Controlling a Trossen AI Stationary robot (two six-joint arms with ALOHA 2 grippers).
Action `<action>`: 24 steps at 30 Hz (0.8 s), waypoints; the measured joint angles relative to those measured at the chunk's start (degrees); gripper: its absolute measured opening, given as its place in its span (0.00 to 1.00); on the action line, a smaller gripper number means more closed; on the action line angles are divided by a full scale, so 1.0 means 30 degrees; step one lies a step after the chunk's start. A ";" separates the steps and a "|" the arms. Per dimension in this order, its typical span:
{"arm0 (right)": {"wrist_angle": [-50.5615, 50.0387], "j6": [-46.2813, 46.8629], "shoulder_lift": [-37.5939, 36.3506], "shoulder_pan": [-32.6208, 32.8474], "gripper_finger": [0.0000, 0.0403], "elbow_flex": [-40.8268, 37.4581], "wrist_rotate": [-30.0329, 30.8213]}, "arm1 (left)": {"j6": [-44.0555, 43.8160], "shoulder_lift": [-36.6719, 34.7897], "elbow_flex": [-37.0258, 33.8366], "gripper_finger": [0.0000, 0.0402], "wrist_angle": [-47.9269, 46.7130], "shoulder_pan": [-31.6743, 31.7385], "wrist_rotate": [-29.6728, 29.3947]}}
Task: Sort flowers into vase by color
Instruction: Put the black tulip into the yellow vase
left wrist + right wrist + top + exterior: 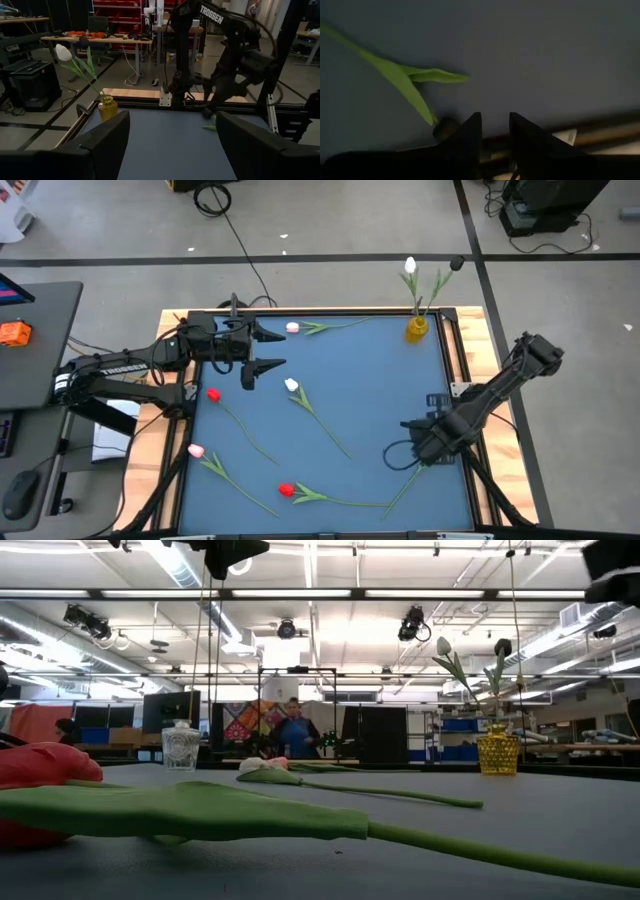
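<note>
On blue table (380, 380), 6 long-stemmed tulips (291, 385).

Both arms matte black, tubular links, white TROSSEN lettering on left arm (120, 368); right arm (500, 385) has loose black cabling; chunky wedge-shaped fingers (102, 140).

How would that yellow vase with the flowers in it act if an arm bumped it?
The yellow vase looks small and narrow while its white tulip and dark one rise well above it, so it would probably tip rather than slide. It stands at the table's far edge, so a knock might send it off. It looks like glass, possibly fragile.
</note>
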 joint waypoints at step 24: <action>0.9531 -0.8915 0.0631 0.2967 0.45 -0.2927 -0.2402 | 0.0000 0.0000 0.0000 0.75 0.0007 -0.0005 -0.0006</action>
